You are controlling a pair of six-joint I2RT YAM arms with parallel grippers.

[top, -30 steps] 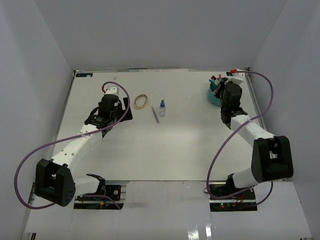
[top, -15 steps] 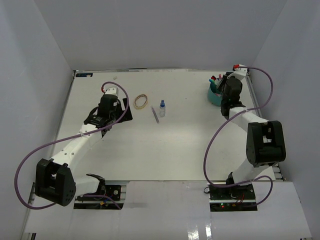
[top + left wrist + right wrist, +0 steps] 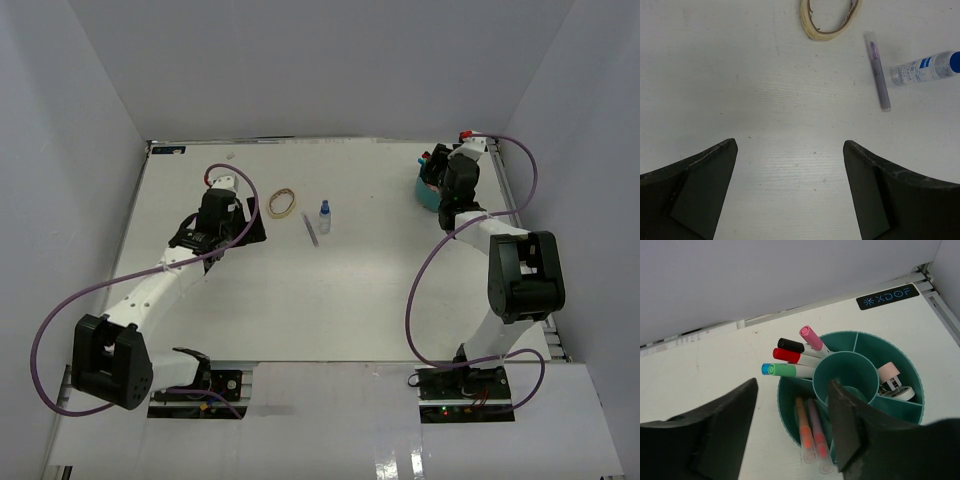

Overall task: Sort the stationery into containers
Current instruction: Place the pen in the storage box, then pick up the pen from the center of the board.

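Three pieces unsorted: tan roll of masking tape, slim purple pen (image 3: 878,72) and clear blue-capped bottle (image 3: 922,67), all out on the table (image 3: 330,300) toward the far middle, well apart from the container.
Teal organiser (image 3: 785,400): far right corner of the table, with outer compartments around a central well (image 3: 845,375).
Already filed: five capped pens (image 3: 802,360) (pink, black, red, green, blue) leaning together in one compartment. Two clear-barrelled pens (image 3: 810,440) sit in the next. A pale block (image 3: 889,374) and a small white item (image 3: 897,391), too small to name, share a right-hand compartment.
Progress, judged: well past half, three pieces to go.
Left gripper (image 3: 790,144): fingers spread, nothing between them. It is poised over bare table on the near side of the tape roll, with pen and bottle further to the right.
Right gripper (image 3: 792,385): fingers parted and empty, hanging above the organiser's near rim.
Loose group: pen and bottle just beside each other, contact not discernible. The tape lies apart from both. Whether the bottle stands or lies cannot be told.
Edges: organiser near the back wall (image 3: 790,270) and the right-hand rail (image 3: 942,302), with an XDOF label (image 3: 887,296) in the corner behind it.
Open room: bare table between the loose group and the organiser, judged a free carry path. It is tight behind and right of the organiser, where the right arm is folded close.
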